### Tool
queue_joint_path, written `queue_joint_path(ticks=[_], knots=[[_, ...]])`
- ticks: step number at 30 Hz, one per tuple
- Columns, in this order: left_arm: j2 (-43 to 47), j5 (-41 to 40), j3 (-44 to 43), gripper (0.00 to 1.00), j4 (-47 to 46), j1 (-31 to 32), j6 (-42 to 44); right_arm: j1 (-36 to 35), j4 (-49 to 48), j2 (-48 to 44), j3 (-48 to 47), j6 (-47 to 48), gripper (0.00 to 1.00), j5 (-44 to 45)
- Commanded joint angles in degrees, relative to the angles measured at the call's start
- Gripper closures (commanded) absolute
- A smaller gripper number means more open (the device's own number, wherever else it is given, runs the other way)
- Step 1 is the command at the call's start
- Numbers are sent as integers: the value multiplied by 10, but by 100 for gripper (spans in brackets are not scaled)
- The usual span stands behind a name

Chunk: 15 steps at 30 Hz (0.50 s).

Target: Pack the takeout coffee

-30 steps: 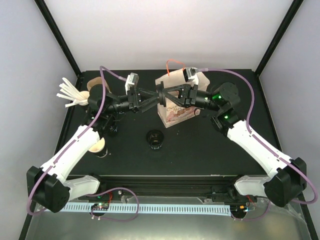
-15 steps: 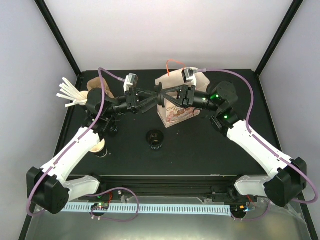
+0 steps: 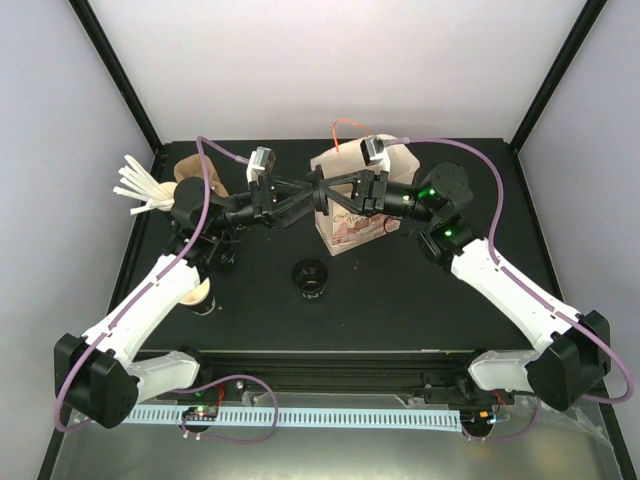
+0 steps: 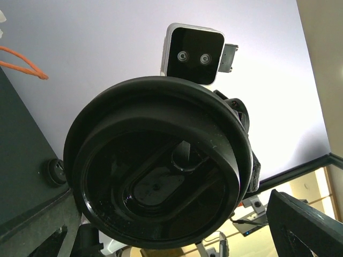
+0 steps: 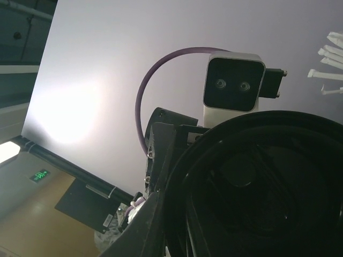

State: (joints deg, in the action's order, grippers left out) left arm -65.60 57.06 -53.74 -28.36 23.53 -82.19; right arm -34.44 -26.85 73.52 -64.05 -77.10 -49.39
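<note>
Two arms meet above the black bench (image 3: 400, 300): the left arm (image 3: 150, 300) and the right arm (image 3: 510, 290) reach inward from opposite sides, just in front of the paper bag (image 3: 352, 225) standing towards the back; the left tool (image 3: 312, 190) and the right tool (image 3: 328, 189) come tip to tip in mid-air with a round black lid (image 4: 161, 171) between them.

The lid stands on edge (one flat face to each wrist camera, filling much of both views), so its axis runs from tool to tool, across the bench; the left tool is wide open, not clamped on it, and the right tool, nearly shut, is likely the one gripping it.

One lidded cup (image 3: 311, 277) stands upright at mid-bench, between the arms and nearer their bases than the raised lid, well apart from both tools; an open cup (image 3: 201, 293), tan inside, sits at the left, partly under the left forearm.

This looks like a hand-over. If the lid is meant for the open cup, that cup lies down and to the left of the meeting point, nearer the left arm; the lid would have to turn from on-edge to flat before seating.
</note>
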Motion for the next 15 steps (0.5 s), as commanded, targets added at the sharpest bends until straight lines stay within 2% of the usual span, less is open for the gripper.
queue_joint_path(ticks=[1,4,12,13,15], knots=[[3,4,-3,3,-30,-2,-5,-4,-10,11,-10,-5,86,-9],[2,5,-2,4,-30,-2,-4,-4,-11,12,-10,-5,86,-10],[-7,4,0,19,-33,-3,-11,-6,-25,14,-11,-14,86,-17],[-7,5,-1,19,-33,-2,-11,-6,-25,15,-10,-14,86,-20],[-9,7,-2,10,-34,-2,-10,-5,-26,15,-11,-15,86,-22]])
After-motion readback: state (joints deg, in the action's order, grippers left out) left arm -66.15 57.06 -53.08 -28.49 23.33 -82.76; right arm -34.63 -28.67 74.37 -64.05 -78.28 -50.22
